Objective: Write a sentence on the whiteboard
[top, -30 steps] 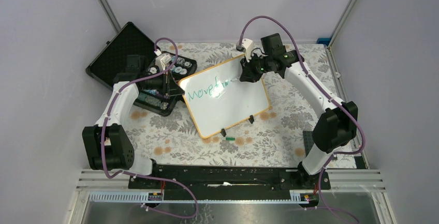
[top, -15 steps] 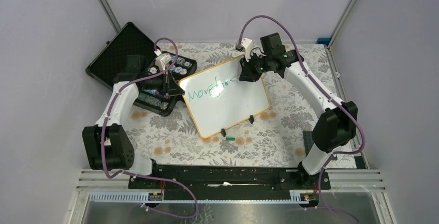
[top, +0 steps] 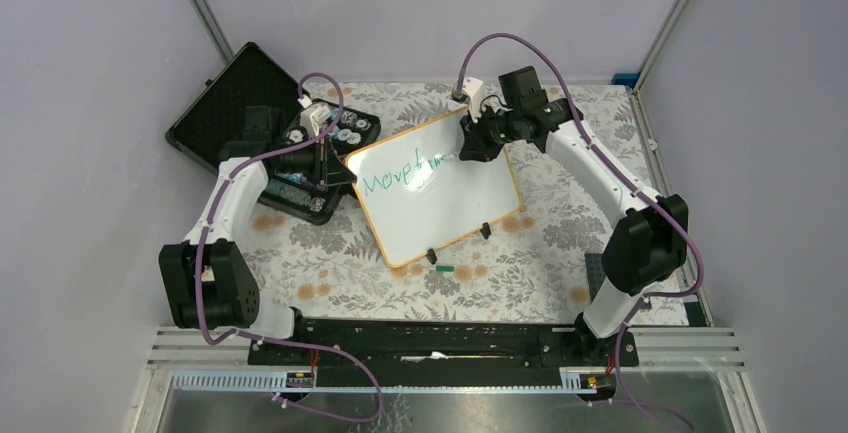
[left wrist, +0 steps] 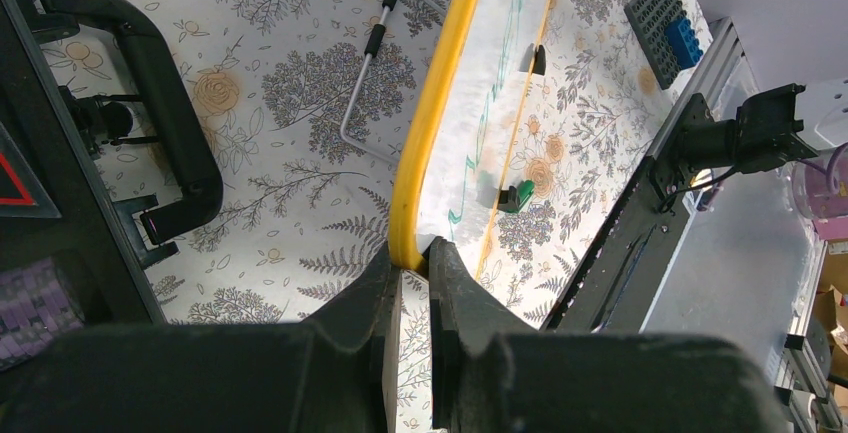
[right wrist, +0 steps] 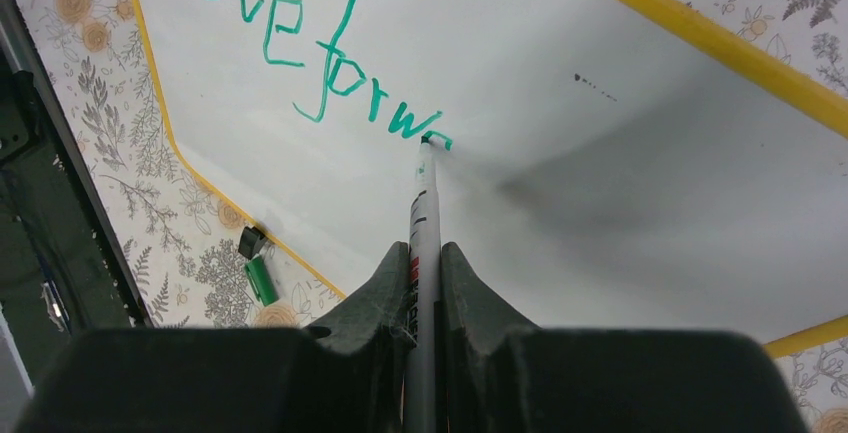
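The whiteboard lies at a slant in the middle of the flowery table, just right of the black case. The left gripper is pinched tight on the board's yellow rim at its left corner. The right gripper squeezes a marker, and its tip touches the board. The sentence is green and reads "Move forw" (all on one line). A small green piece lies beside the board's near edge.
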